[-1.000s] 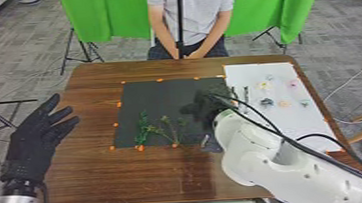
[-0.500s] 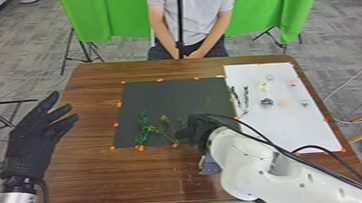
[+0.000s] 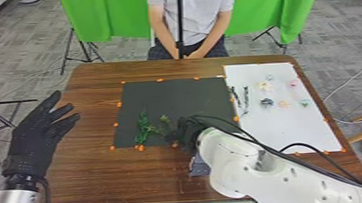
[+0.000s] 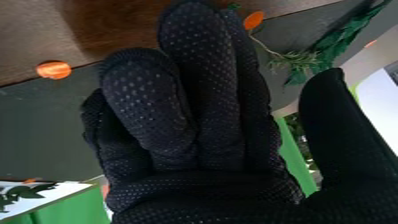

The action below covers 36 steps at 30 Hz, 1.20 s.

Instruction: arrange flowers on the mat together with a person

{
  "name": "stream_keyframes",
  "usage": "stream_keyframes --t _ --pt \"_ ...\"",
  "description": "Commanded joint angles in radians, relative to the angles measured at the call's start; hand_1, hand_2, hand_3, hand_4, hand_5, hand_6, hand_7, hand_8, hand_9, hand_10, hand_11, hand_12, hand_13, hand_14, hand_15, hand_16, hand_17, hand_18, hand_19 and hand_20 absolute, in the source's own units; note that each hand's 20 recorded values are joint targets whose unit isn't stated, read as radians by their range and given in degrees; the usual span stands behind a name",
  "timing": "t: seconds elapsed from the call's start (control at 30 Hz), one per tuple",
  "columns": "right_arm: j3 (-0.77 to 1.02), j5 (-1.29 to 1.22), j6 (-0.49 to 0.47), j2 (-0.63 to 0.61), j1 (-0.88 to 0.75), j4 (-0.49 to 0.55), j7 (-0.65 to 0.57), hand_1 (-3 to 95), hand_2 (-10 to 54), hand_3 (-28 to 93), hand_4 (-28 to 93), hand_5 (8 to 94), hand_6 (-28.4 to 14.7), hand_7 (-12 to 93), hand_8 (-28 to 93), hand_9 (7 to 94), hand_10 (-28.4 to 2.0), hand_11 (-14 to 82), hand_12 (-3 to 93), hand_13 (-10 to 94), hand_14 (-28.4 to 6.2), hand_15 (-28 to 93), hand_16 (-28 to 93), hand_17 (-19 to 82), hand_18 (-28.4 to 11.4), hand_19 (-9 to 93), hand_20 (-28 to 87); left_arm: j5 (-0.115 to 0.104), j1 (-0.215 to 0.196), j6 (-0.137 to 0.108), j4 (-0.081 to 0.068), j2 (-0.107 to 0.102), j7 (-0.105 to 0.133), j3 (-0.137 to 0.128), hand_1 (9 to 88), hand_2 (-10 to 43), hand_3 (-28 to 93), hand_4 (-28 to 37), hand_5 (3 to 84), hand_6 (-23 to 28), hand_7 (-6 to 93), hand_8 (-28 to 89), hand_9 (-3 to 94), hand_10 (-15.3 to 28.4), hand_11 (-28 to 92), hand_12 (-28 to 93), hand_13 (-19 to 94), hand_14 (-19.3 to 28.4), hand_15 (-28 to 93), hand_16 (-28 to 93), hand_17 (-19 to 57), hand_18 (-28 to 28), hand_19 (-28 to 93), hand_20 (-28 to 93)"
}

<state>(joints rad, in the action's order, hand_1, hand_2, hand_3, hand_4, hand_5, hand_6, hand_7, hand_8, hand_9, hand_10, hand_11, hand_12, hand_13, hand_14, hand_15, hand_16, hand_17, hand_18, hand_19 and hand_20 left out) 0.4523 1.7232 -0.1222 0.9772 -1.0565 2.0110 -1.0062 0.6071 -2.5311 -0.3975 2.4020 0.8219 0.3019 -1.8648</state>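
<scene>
Flowers [image 3: 266,102]: on white sheet [image 3: 297,133], beyond and right of the right hand [image 4: 200,192]. Hand: closed, fingers curled. Green stems [image 3: 144,129]: on mat [image 3: 170,97], left of it; sideways brushing could drag them.

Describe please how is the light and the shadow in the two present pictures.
Head view: the light looks fairly even, with the white mat bright and the left hand very dark; right wrist view: a darker patch, probably a shadow, on the brown table, near the right hand.
</scene>
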Motion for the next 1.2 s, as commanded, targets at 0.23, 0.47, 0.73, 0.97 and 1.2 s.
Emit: stream_keyframes --t 0.23,0.47,0.73,0.97,1.2 --pt "-0.008 0.002 -0.006 0.046 0.013 -0.028 0.004 27.0 15.1 58 -18 82.9 -3.1 11 -13 93.7 -14.7 30.7 18.2 83 -13.5 61 18 49 -26.4 93 30 -0.031 -0.008 -0.014 -0.011 -0.036 0.025 0.016 22.0 8.5 75 -23.7 31.0 5.6 10.1 -9 30.0 15.9 19 11 21 23.0 45 -8 -7.9 20.0 40 12" --pt "0.023 0.004 -0.013 0.019 -0.001 0.020 0.010 26.9 15.0 59 -18 84.2 -2.8 11 -13 93.7 -14.7 31.2 18.1 83 -13.5 61 18 49 -26.5 93 30 -0.040 -0.038 -0.024 -0.003 -0.035 0.041 0.003 22.1 8.6 75 -23.7 31.0 5.6 10.2 -9 30.1 16.0 20 11 21 23.1 45 -8 -7.9 20.0 40 12" --pt "0.124 0.013 -0.028 -0.027 -0.052 0.092 0.020 27.4 14.9 58 -18 87.2 -2.3 13 -13 93.7 -14.2 33.6 17.1 85 -13.2 60 18 50 -26.8 93 31 -0.049 -0.074 -0.041 0.008 -0.030 0.064 -0.007 22.0 8.5 75 -23.6 31.0 5.6 10.3 -9 30.1 16.1 20 10 21 23.0 45 -8 -7.9 19.9 40 11" --pt "0.419 -0.136 0.087 -0.093 -0.250 0.173 0.141 27.3 14.6 58 -18 83.2 -3.4 11 -12 92.5 -15.5 25.3 19.0 80 -14.9 59 17 46 -26.6 93 23 -0.063 -0.129 -0.050 0.020 -0.033 0.115 -0.042 21.8 8.6 75 -23.9 31.0 5.7 10.2 -9 30.1 16.1 20 10 21 23.1 45 -8 -7.7 20.3 42 12" --pt "0.593 -0.232 0.397 -0.191 -0.420 0.213 0.268 22.7 14.5 62 -18 71.0 -4.6 12 -11 77.8 -21.0 19.3 16.4 65 -20.5 54 12 33 -27.5 87 -1 -0.081 -0.185 -0.051 0.018 -0.032 0.182 -0.070 20.0 8.8 74 -26.0 31.1 5.7 10.0 -9 30.0 16.1 19 10 22 23.2 46 -8 -7.2 21.0 44 14"
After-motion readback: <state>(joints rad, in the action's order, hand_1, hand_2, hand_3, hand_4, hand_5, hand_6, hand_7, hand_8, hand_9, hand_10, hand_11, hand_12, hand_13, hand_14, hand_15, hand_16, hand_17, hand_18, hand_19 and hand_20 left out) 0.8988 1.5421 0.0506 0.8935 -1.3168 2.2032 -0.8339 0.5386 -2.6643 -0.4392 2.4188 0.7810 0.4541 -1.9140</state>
